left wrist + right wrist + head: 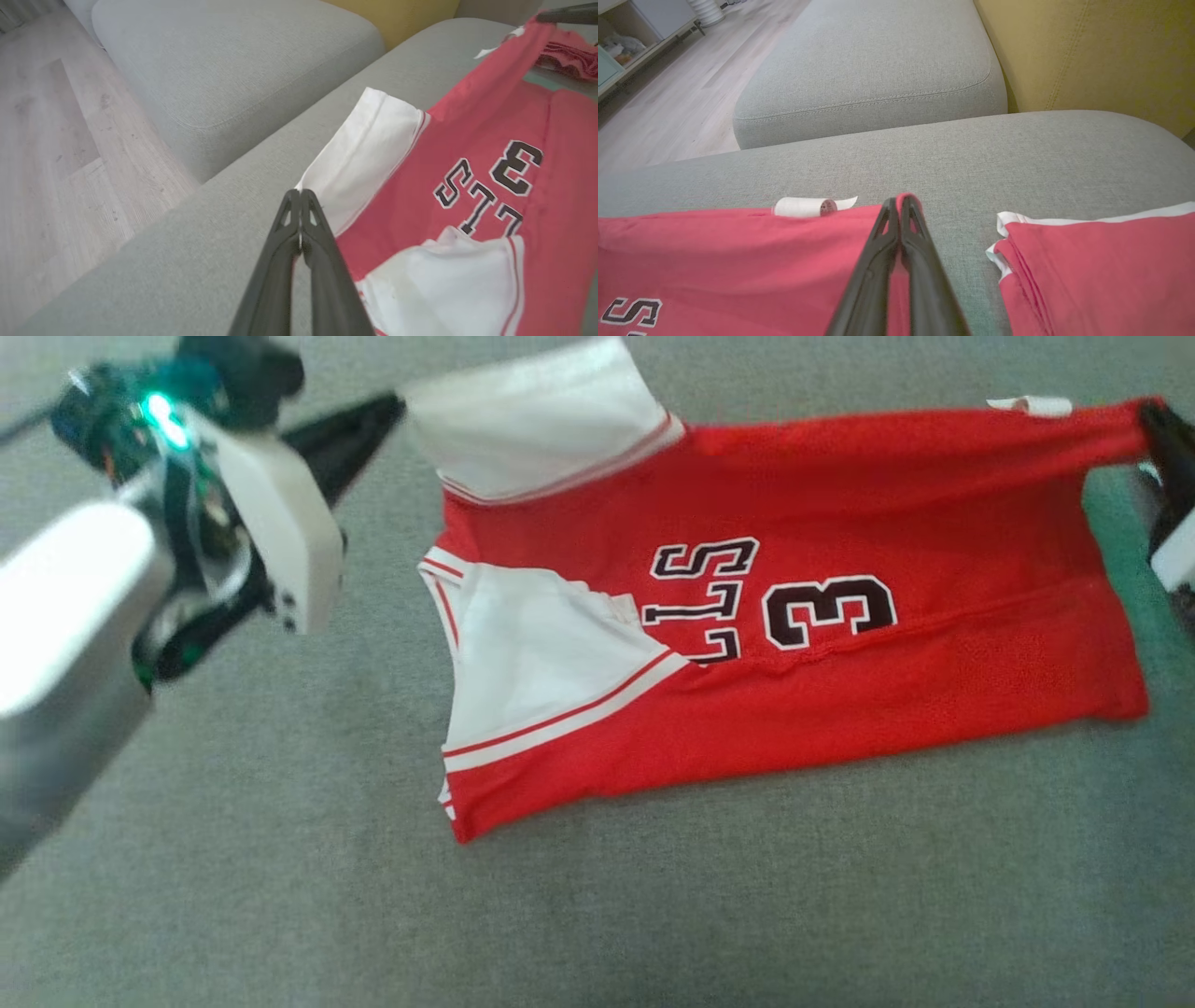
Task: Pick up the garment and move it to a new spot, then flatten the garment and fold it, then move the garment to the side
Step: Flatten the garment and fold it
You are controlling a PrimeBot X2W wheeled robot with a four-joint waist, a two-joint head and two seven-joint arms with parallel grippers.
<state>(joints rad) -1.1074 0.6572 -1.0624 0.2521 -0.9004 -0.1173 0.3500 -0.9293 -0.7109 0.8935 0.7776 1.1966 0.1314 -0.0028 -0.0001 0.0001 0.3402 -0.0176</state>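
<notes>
Two hands clamped on jersey (934,681), left hand (299,192) on white sleeve (359,154), right hand (900,201) on red hem (859,215)

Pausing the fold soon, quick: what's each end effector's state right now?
Left end effector: closed on the jersey, at its white sleeve.
Right end effector: closed on the jersey's red corner.

Pale forearm (65,597), black left claw (299,193) (green light (159,411))

seat: grey sofa (878,70) | floor: pale wood (56,140) | back: yellow cushion (1087,56), perhaps
</notes>
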